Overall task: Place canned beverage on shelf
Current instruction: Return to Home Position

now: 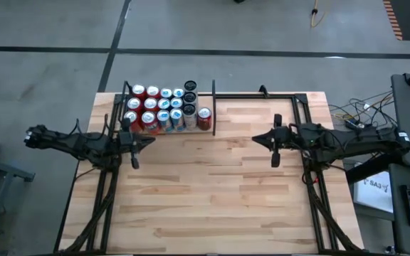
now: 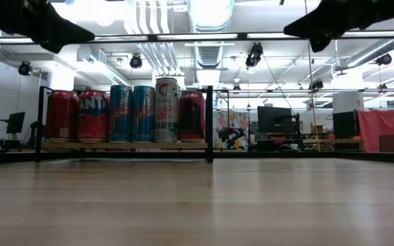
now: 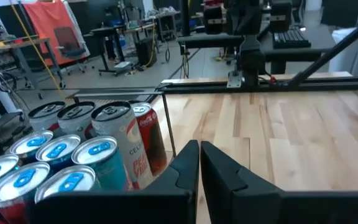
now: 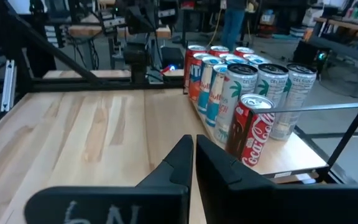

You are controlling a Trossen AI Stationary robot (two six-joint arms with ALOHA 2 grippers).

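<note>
Above the left part of the table [image 1: 212,199], just in front of the shelf's near side, the left end effector [image 1: 148,140] hung in the air. Its fingers [image 3: 185,168] were pressed together with nothing between them. The shelf [image 1: 213,107] stood along the far edge of the table, toward the far left corner, and its narrow bay was well filled with canned beverages [image 1: 164,110]. Red cans stood at the left end, blue ones in the middle, pale tall ones and one red cola can [image 1: 204,118] at the right end, and all were upright. The right end effector [image 1: 257,139] hung over the right half of the table, well apart from the shelf, its fingers also pressed together and holding nothing. I judged that the placing was finished and that the step in hand was the return to the rest pose. The next move would call only for bringing both arms home without touching the black frame or the front row of cans.
</note>
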